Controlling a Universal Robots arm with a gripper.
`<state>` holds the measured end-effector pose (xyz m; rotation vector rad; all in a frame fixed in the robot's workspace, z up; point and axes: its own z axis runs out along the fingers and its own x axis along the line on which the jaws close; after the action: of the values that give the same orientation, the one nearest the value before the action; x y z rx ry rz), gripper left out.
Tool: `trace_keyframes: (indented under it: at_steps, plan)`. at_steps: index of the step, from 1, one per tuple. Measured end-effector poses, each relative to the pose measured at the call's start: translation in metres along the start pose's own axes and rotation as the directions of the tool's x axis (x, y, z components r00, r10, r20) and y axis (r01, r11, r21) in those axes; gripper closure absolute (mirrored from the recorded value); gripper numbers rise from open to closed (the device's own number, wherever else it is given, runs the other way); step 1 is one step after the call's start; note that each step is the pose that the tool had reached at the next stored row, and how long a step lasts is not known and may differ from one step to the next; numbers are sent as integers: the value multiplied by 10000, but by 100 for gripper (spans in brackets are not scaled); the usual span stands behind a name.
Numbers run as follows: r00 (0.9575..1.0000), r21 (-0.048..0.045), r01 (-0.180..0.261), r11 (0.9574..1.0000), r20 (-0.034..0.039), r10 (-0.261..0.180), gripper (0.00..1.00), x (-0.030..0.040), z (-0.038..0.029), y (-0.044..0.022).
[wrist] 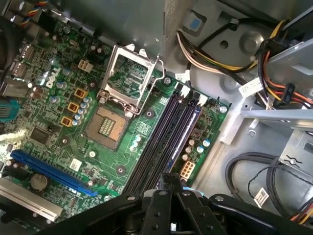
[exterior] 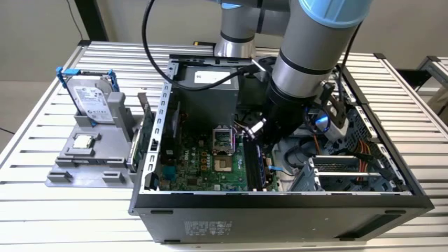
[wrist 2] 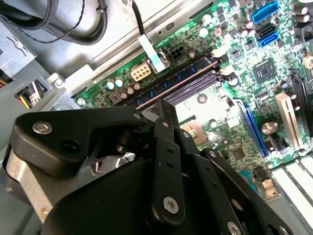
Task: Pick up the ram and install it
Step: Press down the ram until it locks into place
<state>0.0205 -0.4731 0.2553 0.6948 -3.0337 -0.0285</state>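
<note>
Here the black metal gripper [wrist: 171, 176] hides one end of the thin blue ram stick [wrist 2: 178, 77] in its long slot [wrist: 161, 142]. Its fingers look pressed together, empty.

The arm [exterior: 308, 79] is reaching down into the open computer case [exterior: 280, 202], taking up much of the opening over the motherboard [exterior: 203, 163]. The gripper [wrist: 168, 183] is hanging just above the memory slots [wrist: 164, 142], where the ram [wrist 2: 178, 78] is sitting in 1 slot. In the first wrist view, the open CPU socket [wrist: 108, 126] with its raised metal frame [wrist: 129, 78] is standing just beside the slots. On the other side, bundled cables [wrist: 215, 58] and a metal bracket [wrist: 264, 120] are crowding the case wall. Outside the case, the table [exterior: 42, 210] around the grey holder [exterior: 91, 163] is lying open.
</note>
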Motion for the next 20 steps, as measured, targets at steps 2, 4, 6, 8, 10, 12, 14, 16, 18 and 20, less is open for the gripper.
trace_keyframes:
  at_steps: [2,4,6,8,10,12,14,16,18,20]
  plan:
    - [9999,2,144,9999,-3,-144,100,-1,2,4]
    - [9995,6,302,9995,-6,-302,100,-1,3,7]
    - [9990,11,457,9990,-11,-457,100,-1,3,9]
    - [9981,14,617,9981,-15,-617,100,-2,3,11]
    - [9971,18,767,9971,-19,-766,100,-2,3,12]
    - [9956,21,932,9956,-23,-932,100,-2,3,12]
    - [9935,26,1140,9935,-29,-1140,100,-3,4,12]
    - [9908,30,1353,9908,-35,-1353,100,-2,4,12]
    - [9877,34,1564,9877,-41,-1564,100,-4,7,14]
    - [9838,40,1790,9838,-49,-1790,100,-4,11,16]
